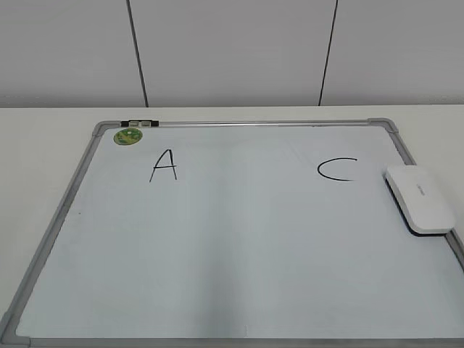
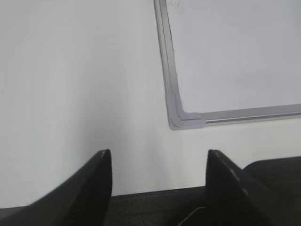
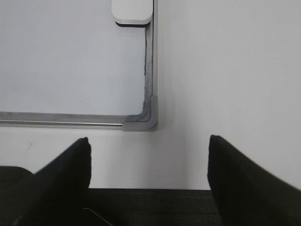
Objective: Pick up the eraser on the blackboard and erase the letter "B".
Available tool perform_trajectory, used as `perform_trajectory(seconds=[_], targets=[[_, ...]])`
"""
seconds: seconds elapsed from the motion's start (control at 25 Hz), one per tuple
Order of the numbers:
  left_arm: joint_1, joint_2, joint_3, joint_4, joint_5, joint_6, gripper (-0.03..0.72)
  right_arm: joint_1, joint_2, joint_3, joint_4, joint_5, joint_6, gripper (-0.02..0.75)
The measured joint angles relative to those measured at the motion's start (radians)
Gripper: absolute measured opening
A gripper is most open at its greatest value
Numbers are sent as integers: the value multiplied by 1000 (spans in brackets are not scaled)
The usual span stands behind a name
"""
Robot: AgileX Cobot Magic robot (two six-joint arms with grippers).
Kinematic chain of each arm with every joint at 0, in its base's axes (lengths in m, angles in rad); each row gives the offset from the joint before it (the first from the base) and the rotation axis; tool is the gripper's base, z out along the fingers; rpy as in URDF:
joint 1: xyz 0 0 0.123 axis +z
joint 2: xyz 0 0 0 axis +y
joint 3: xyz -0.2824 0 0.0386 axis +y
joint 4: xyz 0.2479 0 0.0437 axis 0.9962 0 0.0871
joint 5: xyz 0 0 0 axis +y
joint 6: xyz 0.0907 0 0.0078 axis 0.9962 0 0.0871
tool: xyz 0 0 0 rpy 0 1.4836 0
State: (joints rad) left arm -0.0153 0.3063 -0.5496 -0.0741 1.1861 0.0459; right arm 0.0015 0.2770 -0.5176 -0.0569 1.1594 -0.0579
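The blackboard (image 1: pixel 239 239) is a white dry-erase board in a grey frame, flat on the table. A black "A" (image 1: pixel 164 166) and a black "C" (image 1: pixel 338 169) are written on it; no letter "B" shows between them. The white eraser (image 1: pixel 420 198) lies on the board's right edge, near the "C". Its near end shows in the right wrist view (image 3: pixel 132 12). My left gripper (image 2: pixel 159 153) is open and empty over the table beside the board's near left corner (image 2: pixel 181 117). My right gripper (image 3: pixel 148 139) is open and empty just before the near right corner (image 3: pixel 146 117). Neither gripper shows in the exterior view.
A round green magnet (image 1: pixel 127 135) sits at the board's far left corner next to a small black-and-white clip (image 1: pixel 141 122) on the frame. The white table (image 1: pixel 43 145) surrounds the board, with a panelled wall behind.
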Motion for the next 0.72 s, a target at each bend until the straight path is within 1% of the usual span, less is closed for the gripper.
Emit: perform_trajectory(seconds=[0.24, 0.72], targets=[[0, -4, 35, -2, -77, 0, 452, 0, 0, 13, 0, -24, 2, 592], [0, -4, 38, -4, -88, 0, 444, 0, 0, 13, 0, -25, 2, 591]])
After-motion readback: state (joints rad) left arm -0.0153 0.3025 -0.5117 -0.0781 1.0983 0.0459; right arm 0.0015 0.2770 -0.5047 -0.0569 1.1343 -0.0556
